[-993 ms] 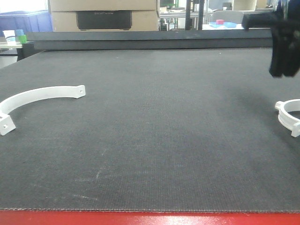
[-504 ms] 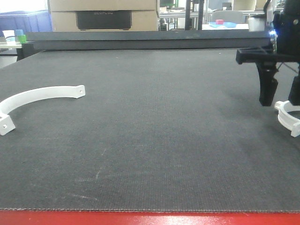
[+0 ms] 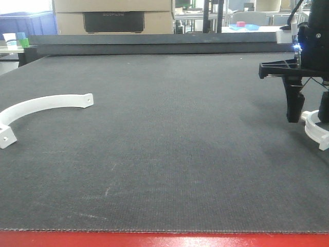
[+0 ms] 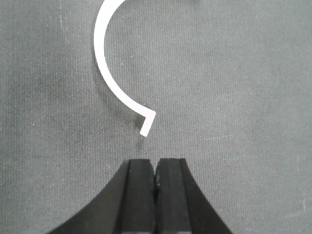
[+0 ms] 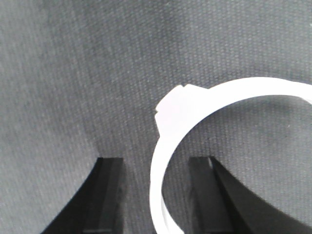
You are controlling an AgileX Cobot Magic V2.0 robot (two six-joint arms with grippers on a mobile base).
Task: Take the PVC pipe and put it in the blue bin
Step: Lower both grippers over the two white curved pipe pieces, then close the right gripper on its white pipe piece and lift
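Observation:
The PVC pipe (image 3: 314,129), a small white half-ring with a squared tab, lies on the dark mat at the far right edge. My right gripper (image 3: 309,117) is open and low over it, one finger on each side of the ring's near arm. In the right wrist view the PVC pipe (image 5: 195,103) curves up between the spread fingers of the right gripper (image 5: 156,163), touching neither. My left gripper (image 4: 156,163) is shut on nothing, held well above the mat. A blue bin (image 3: 28,23) stands beyond the table's far left corner.
The long thin white arc (image 3: 46,103) with holed tabs lies at the left of the mat. A raised dark ledge (image 3: 154,43) runs along the table's far edge, with cardboard boxes (image 3: 113,15) behind. A red strip (image 3: 164,240) marks the near edge.
My right gripper has come down from above the mat's right side and now stands with its open fingers around the PVC pipe. The pipe and the arc have not moved.

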